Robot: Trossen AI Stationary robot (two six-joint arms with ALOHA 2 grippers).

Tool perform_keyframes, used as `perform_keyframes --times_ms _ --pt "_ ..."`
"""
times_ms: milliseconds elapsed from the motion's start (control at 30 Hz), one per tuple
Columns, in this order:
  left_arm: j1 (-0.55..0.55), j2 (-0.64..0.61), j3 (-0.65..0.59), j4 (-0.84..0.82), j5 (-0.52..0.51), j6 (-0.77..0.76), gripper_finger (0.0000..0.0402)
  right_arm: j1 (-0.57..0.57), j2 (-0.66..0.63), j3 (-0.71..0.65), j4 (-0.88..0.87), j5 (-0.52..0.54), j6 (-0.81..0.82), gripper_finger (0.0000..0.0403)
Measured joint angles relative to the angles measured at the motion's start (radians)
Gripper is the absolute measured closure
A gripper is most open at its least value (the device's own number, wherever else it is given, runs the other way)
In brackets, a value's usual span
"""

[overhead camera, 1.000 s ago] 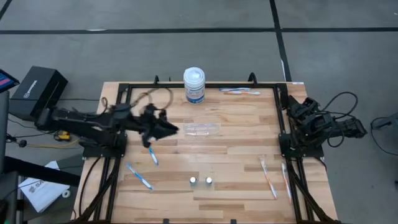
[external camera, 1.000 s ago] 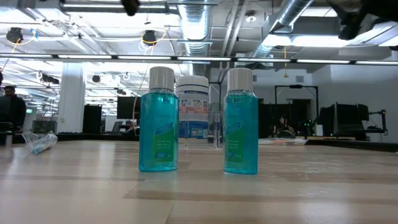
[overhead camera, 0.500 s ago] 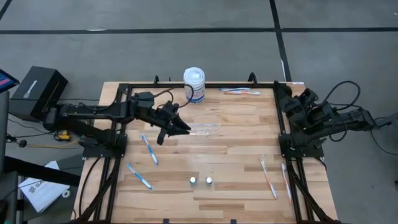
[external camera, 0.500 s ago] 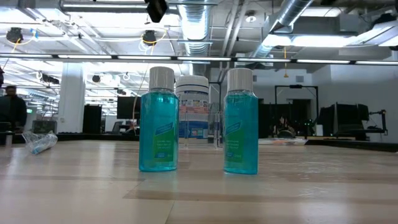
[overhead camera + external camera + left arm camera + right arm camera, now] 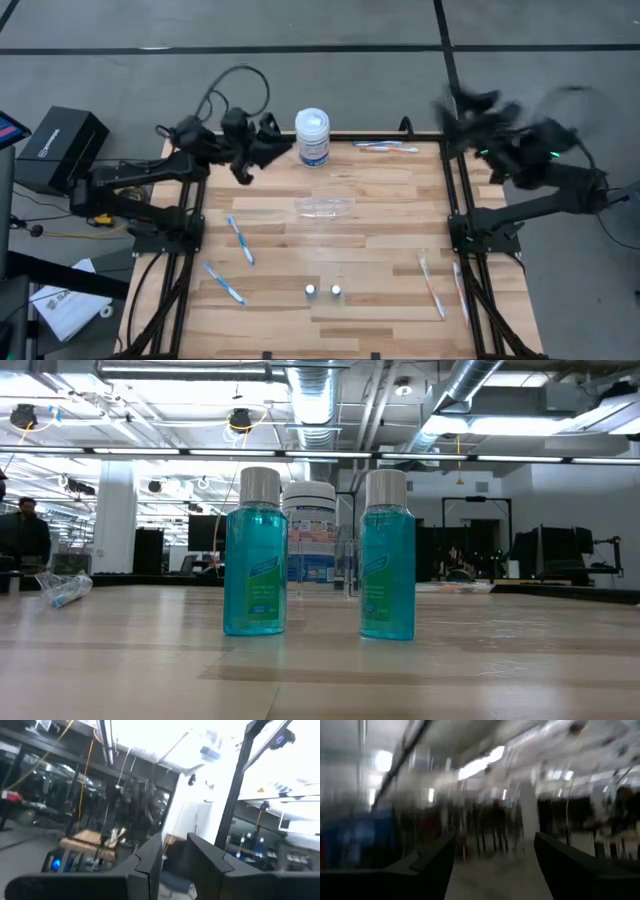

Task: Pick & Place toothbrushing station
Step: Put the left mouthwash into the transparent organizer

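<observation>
Overhead, the left gripper [image 5: 272, 137] had its fingers [image 5: 150, 865] a narrow gap apart, holding nothing, raised near the table's far edge just beside the white jar [image 5: 312, 136]. The right gripper [image 5: 462, 103] hung over the far right corner, fingers [image 5: 437, 860] spread wide and empty. The clear holder [image 5: 324, 207] lay mid-table; toothbrushes [image 5: 240, 240] lay scattered around it, and two tiny cylinders [image 5: 323, 291] stood near the front edge.

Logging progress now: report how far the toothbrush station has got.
Nothing looks placed. The clear holder lies empty mid-table; toothbrushes lie scattered and the two small bottles stand upright. Nothing is in hand: the left gripper and right gripper are raised at the far edge. Everything remains.
</observation>
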Motion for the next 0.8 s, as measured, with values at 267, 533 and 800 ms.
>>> perform_keyframes --times_ms 267,533,800 --pt "-0.029 0.029 0.128 -0.868 0.038 0.159 0.0317 -0.069 0.309 0.488 -0.879 -0.295 0.154 0.0188" --pt "-0.213 0.137 0.14 -1.09 -0.047 0.214 0.0317 -0.126 0.432 0.567 -1.226 -0.516 0.207 0.0218" --pt "-0.404 0.287 0.138 -1.103 -0.158 0.287 0.0317 -0.201 0.435 0.533 -1.255 -0.554 0.217 0.0212"
